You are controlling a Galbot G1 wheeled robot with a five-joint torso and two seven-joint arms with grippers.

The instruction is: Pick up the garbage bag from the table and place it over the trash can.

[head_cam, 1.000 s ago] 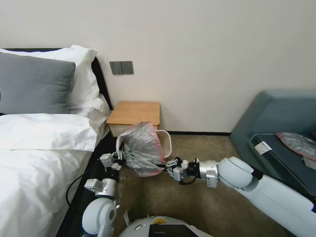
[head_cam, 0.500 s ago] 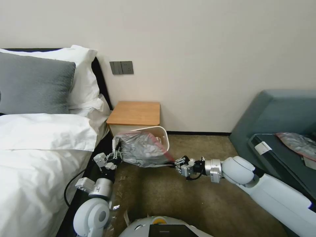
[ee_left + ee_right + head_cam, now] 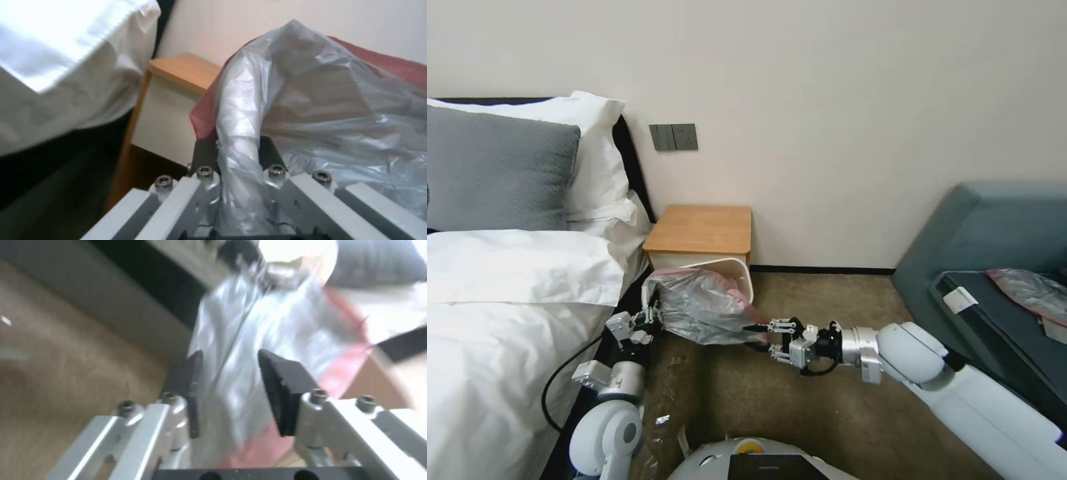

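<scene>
Grey garbage bag [image 3: 704,310]: one; left claw [image 3: 650,319] clamping, right claw [image 3: 760,335] spread.

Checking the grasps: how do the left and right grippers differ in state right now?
The left gripper is shut on a bunched fold of the garbage bag, by the bed; the right gripper is open, its pads apart with plastic between them, not pinched. Both sit low at the bag's edges near the trash can.
</scene>
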